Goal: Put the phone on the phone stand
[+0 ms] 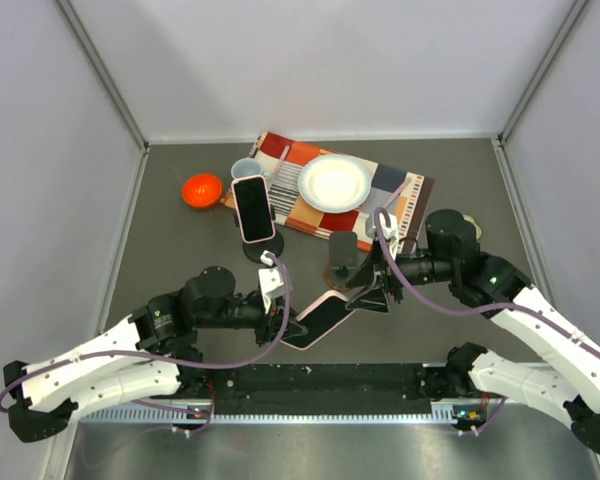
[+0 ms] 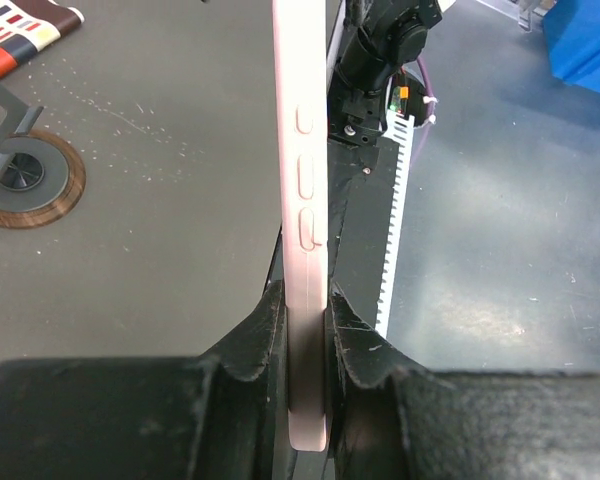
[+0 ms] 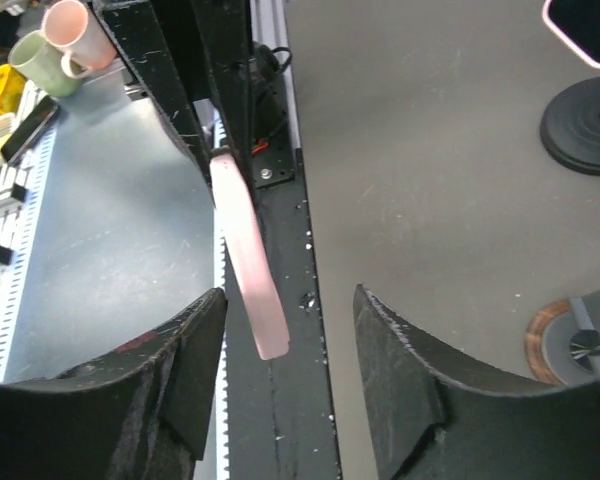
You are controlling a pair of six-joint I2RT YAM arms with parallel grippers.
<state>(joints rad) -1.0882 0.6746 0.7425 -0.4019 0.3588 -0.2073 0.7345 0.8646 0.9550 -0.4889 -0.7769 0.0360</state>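
My left gripper [image 1: 292,325] is shut on one end of a pink-cased phone [image 1: 320,318] and holds it above the table near the front edge. In the left wrist view the phone [image 2: 302,180] stands edge-on between the closed fingers [image 2: 255,345]. My right gripper [image 1: 365,290] is open at the phone's other end. In the right wrist view the phone's tip [image 3: 250,270] lies between the spread fingers [image 3: 400,350], nearer the left one, without clear contact. An empty phone stand on a round wooden base [image 1: 340,248] sits just behind; it also shows in the left wrist view [image 2: 20,178].
A second pink-cased phone [image 1: 252,208] rests on a black round-based stand [image 1: 263,247] at centre left. Behind are an orange bowl [image 1: 202,189], a blue cup [image 1: 245,168], and a white plate [image 1: 335,183] on a patterned mat [image 1: 395,195]. The black front rail [image 1: 320,385] runs below.
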